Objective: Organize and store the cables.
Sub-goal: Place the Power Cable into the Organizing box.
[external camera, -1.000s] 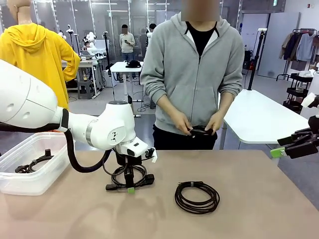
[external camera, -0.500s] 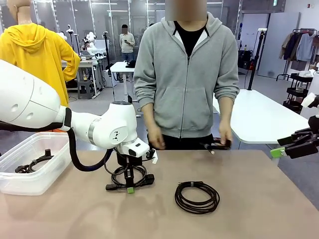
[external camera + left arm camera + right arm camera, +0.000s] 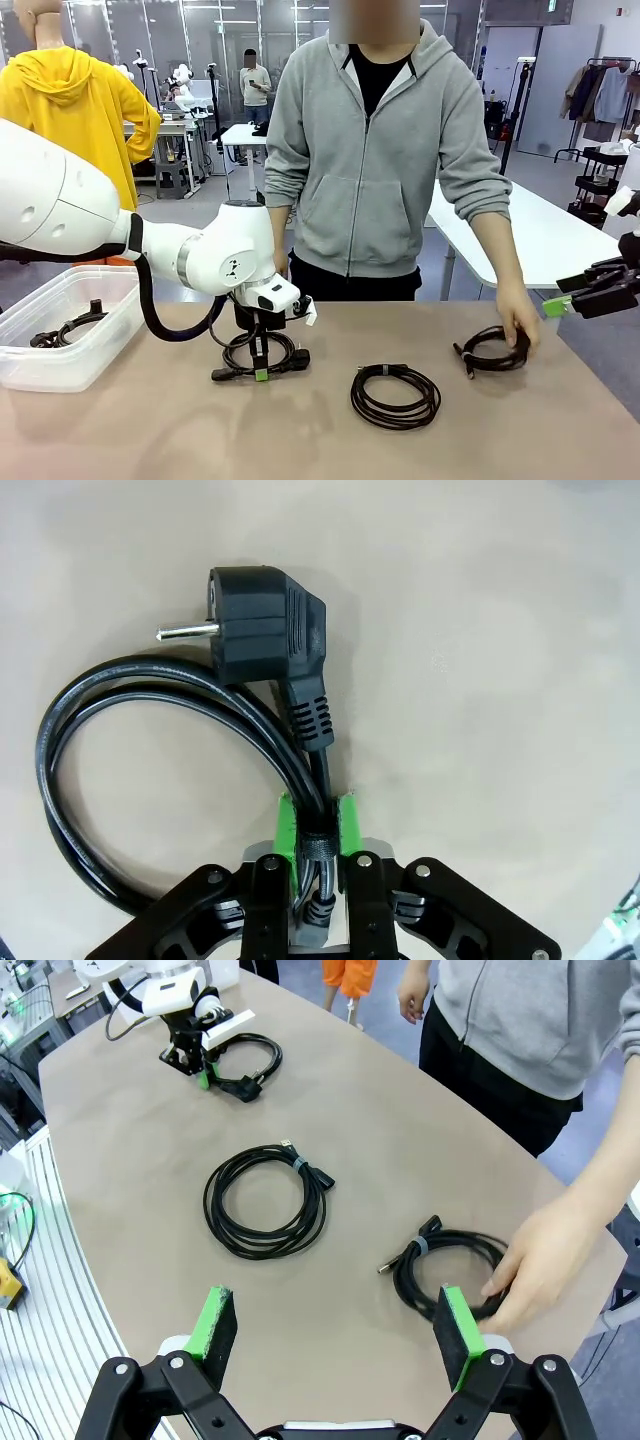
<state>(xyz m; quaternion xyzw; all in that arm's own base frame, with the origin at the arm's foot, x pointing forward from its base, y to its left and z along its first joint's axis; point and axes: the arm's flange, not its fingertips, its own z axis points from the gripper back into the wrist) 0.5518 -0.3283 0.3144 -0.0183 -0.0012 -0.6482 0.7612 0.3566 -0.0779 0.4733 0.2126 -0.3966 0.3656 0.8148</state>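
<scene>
A broad tan desk (image 3: 150, 430) with a rounded edge carries everything. A person in a grey hooded top stands at its far side, 1 hand (image 3: 518, 318) resting on a thin black coiled cable (image 3: 490, 366) near the desk's right end. At the left end sits a clear plastic bin (image 3: 50, 365) with 1 black cable (image 3: 65, 328) already inside. A second thin black coil (image 3: 395, 420) lies free at mid-desk.

The left pincer (image 3: 318, 815) is clamped on a thick black power cord (image 3: 200, 685), its green pads squeezing the bundled strands where the loop gathers; this coil lies on the desk just right of the bin. The right pincer (image 3: 335, 1305) hangs with its pads wide apart and nothing between them, near the desk's right edge.

On lifting, the heavy plug (image 3: 265, 615) would likely swing and could drag strands out of the narrow grip. The slack loop may also catch the bin's rim. If the right arm reaches early, it could strike the person's hand.
</scene>
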